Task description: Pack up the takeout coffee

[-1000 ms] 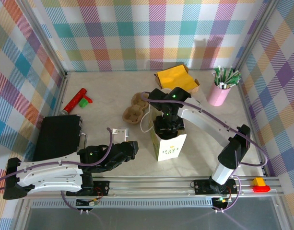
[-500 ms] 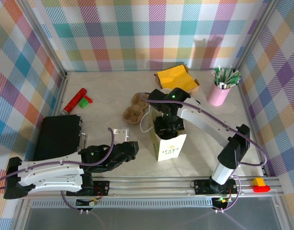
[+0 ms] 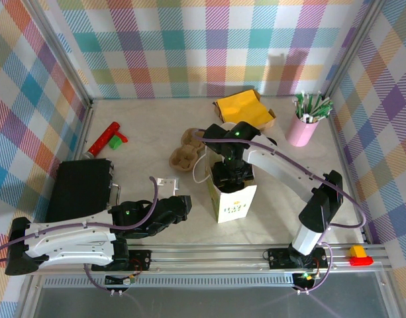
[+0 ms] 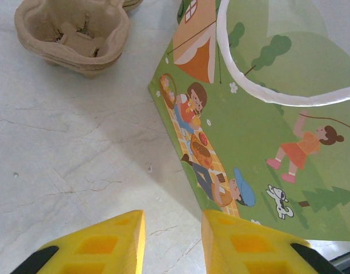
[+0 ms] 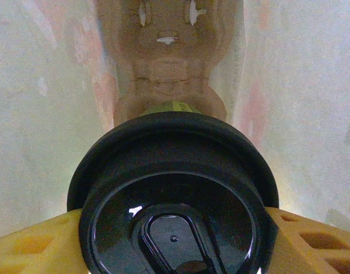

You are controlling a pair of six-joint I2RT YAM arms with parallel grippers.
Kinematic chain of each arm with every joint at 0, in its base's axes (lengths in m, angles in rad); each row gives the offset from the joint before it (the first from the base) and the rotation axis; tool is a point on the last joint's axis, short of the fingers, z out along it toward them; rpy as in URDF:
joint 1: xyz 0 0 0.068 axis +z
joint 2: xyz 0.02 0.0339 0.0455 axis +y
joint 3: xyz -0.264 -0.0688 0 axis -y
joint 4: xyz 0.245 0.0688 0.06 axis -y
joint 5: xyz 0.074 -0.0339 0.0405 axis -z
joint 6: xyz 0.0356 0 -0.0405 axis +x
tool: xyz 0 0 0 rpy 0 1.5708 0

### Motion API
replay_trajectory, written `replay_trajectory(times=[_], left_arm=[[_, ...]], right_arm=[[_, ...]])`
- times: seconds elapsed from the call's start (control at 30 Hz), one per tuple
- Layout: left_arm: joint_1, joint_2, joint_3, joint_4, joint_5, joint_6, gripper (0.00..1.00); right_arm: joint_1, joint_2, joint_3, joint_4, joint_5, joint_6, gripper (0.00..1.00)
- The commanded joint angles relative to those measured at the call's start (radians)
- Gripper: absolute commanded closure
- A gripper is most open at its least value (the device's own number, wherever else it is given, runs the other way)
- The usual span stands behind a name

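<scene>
The takeout coffee's black lid point(image 5: 173, 194) is large in the right wrist view, with a sliver of the cup's green band point(image 5: 170, 107) behind it. My right gripper point(image 5: 173, 242) is shut on it, one yellow finger point(image 5: 32, 242) on each side. It hangs inside the white paper bag point(image 3: 233, 202), above a brown pulp carrier point(image 5: 169, 68) at the bag's bottom. From above, the right gripper point(image 3: 232, 173) reaches down into the bag's mouth. My left gripper point(image 3: 187, 207) is held above the table just left of the bag point(image 4: 266, 142), open, with only bare table between its fingers point(image 4: 106, 245).
A two-cup pulp carrier lies left of the bag. A yellow napkin box point(image 3: 242, 107) and a pink cup of sticks point(image 3: 303, 126) stand at the back right. A red object point(image 3: 104, 139) and a black case point(image 3: 80, 190) are on the left.
The right arm has shifted very slightly at the bag's mouth. The left arm has not moved.
</scene>
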Motion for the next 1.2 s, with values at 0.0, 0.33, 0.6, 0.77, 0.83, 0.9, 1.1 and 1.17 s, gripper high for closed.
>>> replay_trajectory(times=[0.0, 0.33, 0.6, 0.77, 0.83, 0.9, 1.1, 1.17], left_arm=[[-0.01, -0.002, 0.003, 0.007, -0.018, 0.021, 0.68], [-0.01, -0.011, 0.006, 0.007, -0.026, 0.027, 0.68], [-0.01, -0.01, 0.009, 0.009, -0.025, 0.03, 0.68], [-0.01, -0.011, 0.009, 0.009, -0.025, 0.028, 0.68], [-0.01, -0.011, 0.008, 0.008, -0.025, 0.028, 0.68], [-0.01, -0.012, 0.008, 0.007, -0.025, 0.029, 0.68], [-0.01, -0.009, 0.009, 0.007, -0.025, 0.027, 0.68], [-0.01, -0.008, 0.009, 0.007, -0.024, 0.027, 0.68]], right_arm=[[-0.008, 0.01, -0.001, -0.009, -0.008, -0.003, 0.51], [-0.008, 0.003, -0.008, -0.009, -0.012, -0.001, 0.51], [-0.006, -0.008, -0.009, -0.015, -0.012, 0.003, 0.52], [-0.006, -0.015, -0.008, -0.021, -0.014, 0.004, 0.52], [-0.005, -0.018, -0.006, -0.024, -0.016, 0.005, 0.53], [-0.003, -0.024, -0.007, -0.025, -0.018, 0.007, 0.53], [-0.003, -0.044, -0.022, -0.011, -0.048, 0.002, 0.53], [-0.003, -0.048, -0.026, -0.006, -0.051, 0.001, 0.53]])
